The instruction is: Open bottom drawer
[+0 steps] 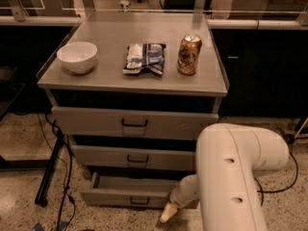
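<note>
The bottom drawer (126,195) is the lowest grey front of the cabinet, with a small black bar handle (139,201). It stands pulled out a little, so a strip of its inside shows behind the front. My white arm (236,177) comes down at the lower right. My gripper (168,212) is low in front of the drawer's right end, near the floor.
On the cabinet top (110,78) stand a white bowl (77,57), a snack bag (144,58) and a brown can (189,55). The middle drawer (134,158) and top drawer (134,123) are above. Black cables and a stand leg (50,172) lie at the left on the speckled floor.
</note>
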`<state>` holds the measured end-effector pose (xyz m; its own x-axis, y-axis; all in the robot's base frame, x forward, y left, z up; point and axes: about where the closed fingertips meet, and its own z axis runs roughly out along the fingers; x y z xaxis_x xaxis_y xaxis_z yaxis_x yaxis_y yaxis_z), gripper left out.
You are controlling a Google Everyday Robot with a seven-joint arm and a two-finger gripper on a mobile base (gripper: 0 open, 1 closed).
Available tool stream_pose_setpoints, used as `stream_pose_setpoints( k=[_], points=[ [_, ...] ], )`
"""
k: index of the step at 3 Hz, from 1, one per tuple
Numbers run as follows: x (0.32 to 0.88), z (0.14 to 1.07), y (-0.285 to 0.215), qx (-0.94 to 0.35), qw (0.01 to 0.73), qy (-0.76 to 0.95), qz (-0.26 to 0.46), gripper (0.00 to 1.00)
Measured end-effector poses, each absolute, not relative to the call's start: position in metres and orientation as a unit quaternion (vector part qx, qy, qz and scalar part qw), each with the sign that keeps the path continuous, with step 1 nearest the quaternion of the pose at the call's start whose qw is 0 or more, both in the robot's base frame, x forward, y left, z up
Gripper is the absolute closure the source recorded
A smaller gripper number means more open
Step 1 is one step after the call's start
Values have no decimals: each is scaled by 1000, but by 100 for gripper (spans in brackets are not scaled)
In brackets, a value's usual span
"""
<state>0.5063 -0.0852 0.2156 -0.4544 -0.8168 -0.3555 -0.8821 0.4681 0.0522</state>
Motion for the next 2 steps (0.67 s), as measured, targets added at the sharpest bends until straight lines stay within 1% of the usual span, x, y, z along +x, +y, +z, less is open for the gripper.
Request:
stream_pose_setpoints(
  k=[1,2],
  points=[
    [520,203,-81,-501,124,850,103,0],
    [512,201,-82,-508,111,847,109,0]
  ],
)
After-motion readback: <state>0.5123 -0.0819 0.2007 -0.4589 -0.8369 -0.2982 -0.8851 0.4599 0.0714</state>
